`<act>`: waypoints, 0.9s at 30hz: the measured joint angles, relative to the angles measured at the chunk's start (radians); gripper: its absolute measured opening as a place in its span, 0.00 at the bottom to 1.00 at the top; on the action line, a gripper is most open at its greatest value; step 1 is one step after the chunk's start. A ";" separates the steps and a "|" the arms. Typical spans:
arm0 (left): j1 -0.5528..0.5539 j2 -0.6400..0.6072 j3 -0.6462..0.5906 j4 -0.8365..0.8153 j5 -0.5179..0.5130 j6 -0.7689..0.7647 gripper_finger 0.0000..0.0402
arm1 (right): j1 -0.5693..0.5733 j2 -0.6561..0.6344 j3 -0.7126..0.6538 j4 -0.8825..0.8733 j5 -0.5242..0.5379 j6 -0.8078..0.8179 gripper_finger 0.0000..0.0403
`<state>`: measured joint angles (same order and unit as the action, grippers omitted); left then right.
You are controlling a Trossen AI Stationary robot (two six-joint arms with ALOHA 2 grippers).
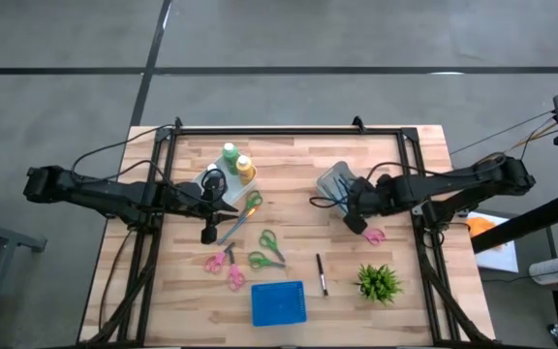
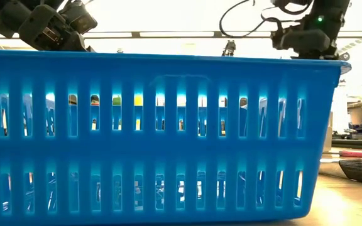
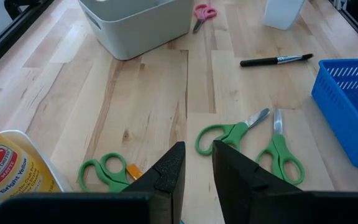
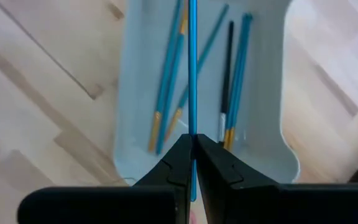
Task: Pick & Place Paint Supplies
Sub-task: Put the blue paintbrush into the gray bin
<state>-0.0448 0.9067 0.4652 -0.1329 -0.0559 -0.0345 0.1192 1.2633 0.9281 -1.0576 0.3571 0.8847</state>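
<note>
Nearest the front edge stands the blue basket [image 1: 278, 303], with a black brush [image 1: 322, 274] lying loose on the table [image 1: 434, 165] just beside it, not yet collected. Mid-table, scissors [image 1: 266, 249] lie scattered. The left gripper [image 1: 208, 234] hovers over them; its fingers [image 3: 169, 177] stand slightly apart, and they hold nothing. The right gripper [image 4: 193, 155] is clamped on a thin blue brush [image 4: 192, 68], held over the white tray [image 4: 266, 143], which already contains several brushes [image 4: 235, 74]. Farther back, the green bottle [image 1: 230, 155] and yellow bottle [image 1: 245, 169] stand together. Risk: the brush is pinched near one end, so it may pivot or stick to the pads on release and land across the tray rim or on the table.
</note>
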 joint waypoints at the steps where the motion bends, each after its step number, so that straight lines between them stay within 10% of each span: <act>1: 0.000 0.000 0.000 0.000 0.000 0.000 0.20 | 0.000 0.000 -0.009 -0.002 0.007 0.009 0.04; 27: 0.000 0.000 0.000 0.000 0.000 0.000 0.20 | -0.074 0.000 -0.250 0.210 0.013 0.048 0.04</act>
<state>-0.0447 0.9068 0.4651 -0.1329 -0.0559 -0.0348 0.0455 1.2633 0.6777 -0.8481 0.3700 0.9332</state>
